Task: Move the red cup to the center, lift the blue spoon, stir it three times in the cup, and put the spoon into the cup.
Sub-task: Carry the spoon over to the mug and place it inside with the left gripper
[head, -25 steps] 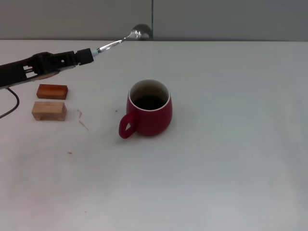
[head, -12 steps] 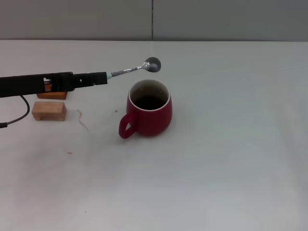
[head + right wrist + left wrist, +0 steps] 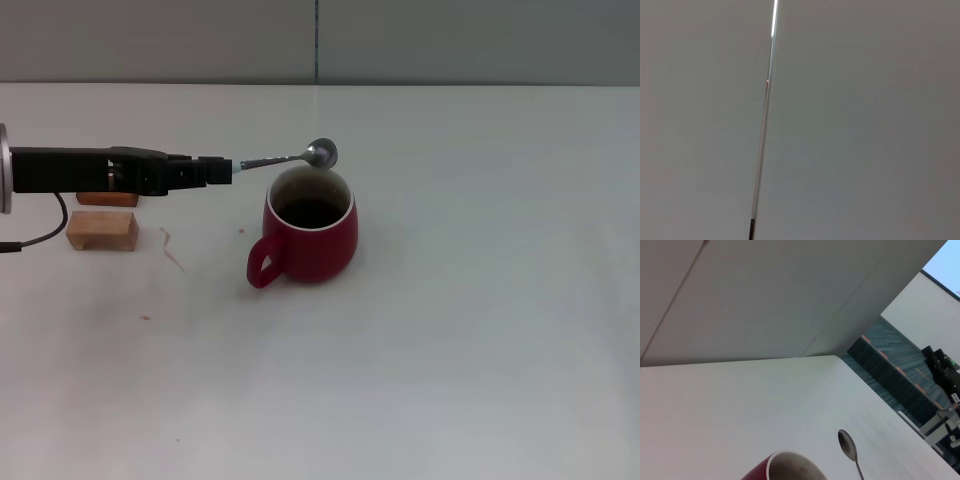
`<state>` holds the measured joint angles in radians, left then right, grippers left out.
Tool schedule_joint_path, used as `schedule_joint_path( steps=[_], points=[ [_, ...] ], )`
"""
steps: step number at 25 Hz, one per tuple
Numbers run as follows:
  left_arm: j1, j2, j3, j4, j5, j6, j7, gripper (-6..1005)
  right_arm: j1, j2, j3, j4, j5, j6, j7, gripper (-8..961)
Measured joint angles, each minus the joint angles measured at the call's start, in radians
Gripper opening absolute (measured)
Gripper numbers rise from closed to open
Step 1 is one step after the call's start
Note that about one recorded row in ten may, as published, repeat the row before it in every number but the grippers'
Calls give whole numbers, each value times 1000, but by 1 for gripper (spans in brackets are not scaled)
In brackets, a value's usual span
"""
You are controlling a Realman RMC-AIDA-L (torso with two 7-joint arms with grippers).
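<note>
My left claw (image 3: 222, 170): it reaches in from nine o'clock in the head view, held level above the table, its dark fingers clamped together on the handle end of the blue spoon.

Blue spoon (image 3: 290, 158): it sticks out of my claw toward three o'clock, nearly level, and only a sliver of pale blue shows at my fingertips. The grey neck runs on to the bowl, which hangs over the cup's far rim at about twelve o'clock of the mug's mouth, above it and not inside. In the left wrist view the spoon (image 3: 849, 449) shows just beside the white rim, clear of it.

Red cup (image 3: 311, 237): it stands upright on the white table (image 3: 480, 300), about at the middle of the head view, its loop handle pointing to about seven o'clock. The inside looks dark. The left wrist view catches only part of its rim and wall (image 3: 785, 470).

Wooden blocks: two sit at nine o'clock of the cup, well apart from it. The paler one (image 3: 101, 229) lies nearer me, and the redder one (image 3: 106, 198) sits just behind it, partly hidden by my arm.

My right claw: out of sight; its wrist view shows only grey wall.
</note>
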<state>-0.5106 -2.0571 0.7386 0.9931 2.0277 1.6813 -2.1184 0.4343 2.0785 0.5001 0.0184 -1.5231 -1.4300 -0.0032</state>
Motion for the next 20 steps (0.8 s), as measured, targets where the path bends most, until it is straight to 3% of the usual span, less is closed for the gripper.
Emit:
schedule_joint_path(
  steps=[20],
  points=[
    [-47, 1, 119, 245, 145, 12, -21, 144, -8, 0, 0, 0, -2, 0, 0, 664]
  ],
)
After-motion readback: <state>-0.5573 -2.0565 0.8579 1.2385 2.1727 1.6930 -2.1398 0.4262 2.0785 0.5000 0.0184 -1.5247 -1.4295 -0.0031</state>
